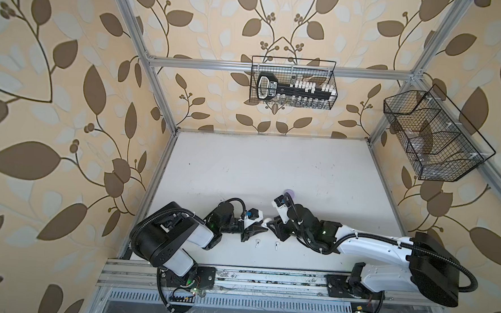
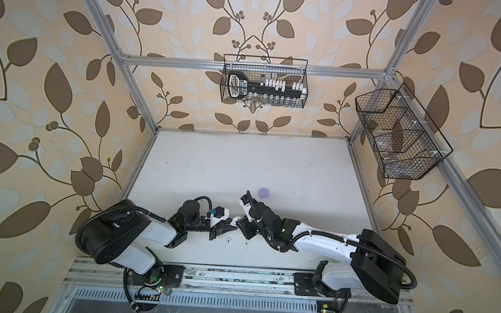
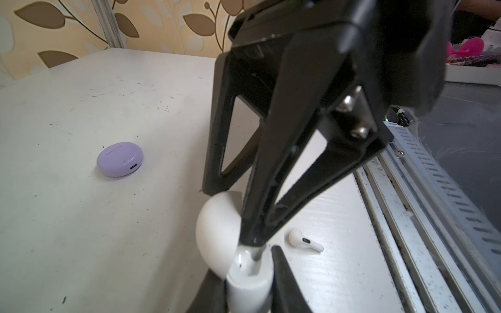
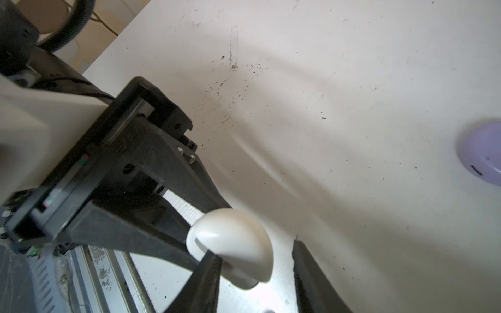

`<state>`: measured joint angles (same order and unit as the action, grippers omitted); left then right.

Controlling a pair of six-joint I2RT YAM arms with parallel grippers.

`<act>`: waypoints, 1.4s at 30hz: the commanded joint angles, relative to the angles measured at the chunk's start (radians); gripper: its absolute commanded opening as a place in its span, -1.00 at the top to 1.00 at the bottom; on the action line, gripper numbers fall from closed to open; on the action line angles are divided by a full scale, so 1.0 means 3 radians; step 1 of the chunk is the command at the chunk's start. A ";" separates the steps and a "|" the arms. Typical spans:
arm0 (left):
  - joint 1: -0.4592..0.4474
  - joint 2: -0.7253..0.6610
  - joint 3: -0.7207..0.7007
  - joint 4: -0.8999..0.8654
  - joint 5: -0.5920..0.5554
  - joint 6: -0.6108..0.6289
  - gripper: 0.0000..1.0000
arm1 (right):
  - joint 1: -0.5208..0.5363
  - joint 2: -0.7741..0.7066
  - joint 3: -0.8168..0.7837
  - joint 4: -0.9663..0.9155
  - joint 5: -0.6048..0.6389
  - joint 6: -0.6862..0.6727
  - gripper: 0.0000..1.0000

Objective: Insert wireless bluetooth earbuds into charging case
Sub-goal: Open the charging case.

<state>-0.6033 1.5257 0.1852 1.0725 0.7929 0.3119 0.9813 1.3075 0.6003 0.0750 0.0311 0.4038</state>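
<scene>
The left claw (image 3: 249,284) is clamped on the base of a white case (image 3: 217,230), whose lid is swung open. The right claw (image 4: 256,250) meets it head-on with its fingers apart: one tip reaches into the case's mouth and the other stands behind the lid. I cannot tell whether an earbud sits in that mouth. Two white earbuds lie on the table (image 1: 242,168) near the white case, on its robot-base side, one (image 1: 257,243) toward the left arm and one (image 1: 276,245) toward the right. A shut lavender case (image 2: 264,192) rests beyond the white case, on its far side.
</scene>
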 commanded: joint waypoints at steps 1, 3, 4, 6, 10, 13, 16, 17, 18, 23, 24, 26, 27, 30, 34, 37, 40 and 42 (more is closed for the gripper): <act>-0.0030 -0.0110 -0.0004 0.0120 0.0197 0.0038 0.80 | -0.0008 0.0007 0.0057 0.0107 -0.0118 -0.0133 0.18; -0.0030 -0.0114 -0.0004 0.0108 0.0215 0.0044 0.80 | -0.0008 -0.0007 0.0045 0.0128 -0.0148 -0.0158 0.20; -0.0030 -0.0115 0.0003 0.0102 0.0220 0.0043 0.80 | -0.0002 -0.0016 0.0044 0.0130 -0.0151 -0.0169 0.23; -0.0031 -0.0115 0.0005 0.0087 0.0226 0.0044 0.80 | -0.0008 -0.0035 0.0035 0.0133 -0.0150 -0.0184 0.29; -0.0029 -0.0121 0.0012 0.0066 0.0236 0.0044 0.78 | -0.0009 -0.0072 0.0010 0.0143 -0.0154 -0.0211 0.42; -0.0032 -0.0126 0.0019 0.0052 0.0238 0.0043 0.77 | -0.0007 -0.0100 -0.0010 0.0139 -0.0139 -0.0221 0.52; -0.0029 -0.0126 0.0025 0.0027 0.0240 0.0044 0.75 | -0.0009 -0.0134 -0.0036 0.0150 -0.0143 -0.0236 0.58; -0.0033 -0.0126 0.0027 0.0022 0.0237 0.0042 0.74 | -0.0005 -0.0158 -0.0042 0.0154 -0.0139 -0.0239 0.59; -0.0031 -0.0127 0.0032 0.0016 0.0241 0.0038 0.74 | -0.0004 -0.0181 -0.0055 0.0161 -0.0135 -0.0241 0.60; -0.0029 -0.0131 0.0038 0.0002 0.0231 0.0037 0.62 | -0.0008 -0.0246 -0.0081 0.0154 -0.0129 -0.0259 0.60; -0.0030 -0.0136 0.0037 -0.0002 0.0226 0.0035 0.56 | -0.0006 -0.0255 -0.0092 0.0157 -0.0129 -0.0257 0.60; -0.0032 -0.0131 0.0042 -0.0010 0.0220 0.0029 0.52 | -0.0009 -0.0282 -0.0109 0.0164 -0.0130 -0.0256 0.60; -0.0030 -0.0134 0.0047 -0.0016 0.0212 0.0020 0.48 | -0.0008 -0.0292 -0.0122 0.0169 -0.0129 -0.0254 0.60; -0.0034 -0.0137 0.0054 -0.0016 0.0195 0.0009 0.40 | -0.0001 -0.0341 -0.0144 0.0180 -0.0129 -0.0254 0.60; -0.0029 -0.0136 0.0053 -0.0020 0.0195 0.0018 0.55 | -0.0005 -0.0377 -0.0155 0.0165 -0.0127 -0.0248 0.27; -0.0033 -0.0138 0.0050 -0.0014 0.0185 0.0019 0.65 | -0.0007 -0.0398 -0.0165 0.0150 -0.0122 -0.0250 0.28; -0.0029 -0.0137 0.0048 -0.0016 0.0180 0.0020 0.74 | -0.0005 -0.0401 -0.0170 0.0135 -0.0109 -0.0242 0.30; -0.0031 -0.0137 0.0047 -0.0015 0.0180 0.0024 0.74 | -0.0007 -0.0414 -0.0170 0.0124 -0.0095 -0.0239 0.24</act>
<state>-0.6037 1.5002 0.1871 1.0443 0.8341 0.3111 0.9775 1.2022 0.5648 0.1020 -0.0036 0.3340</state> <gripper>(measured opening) 0.230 0.371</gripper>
